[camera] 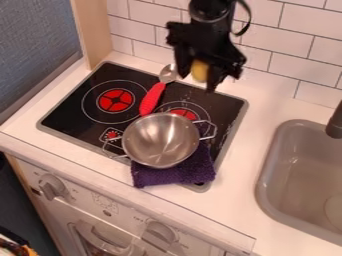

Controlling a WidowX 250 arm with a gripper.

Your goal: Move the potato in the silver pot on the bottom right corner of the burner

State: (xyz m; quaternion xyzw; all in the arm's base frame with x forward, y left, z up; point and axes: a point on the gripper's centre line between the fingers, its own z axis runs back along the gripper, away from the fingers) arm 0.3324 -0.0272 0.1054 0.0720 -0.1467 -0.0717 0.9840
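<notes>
The black gripper (198,81) hangs near the back edge of the stove, at the upper middle of the camera view. Its fingers are closed around a yellow potato (200,71), which shows between them. In front of it, a silver pot (159,141) with two wire handles stands upright on the front part of the black burner top (80,116). Its open bowl looks empty. The potato is held up behind the pot, apart from it.
A spoon with a red handle (152,99) lies on the stove behind the pot. Purple cloth (179,171) is partly under the pot's front right side. To the right is a grey sink (268,175) with a dark faucet (336,122). A tiled wall (304,22) stands behind.
</notes>
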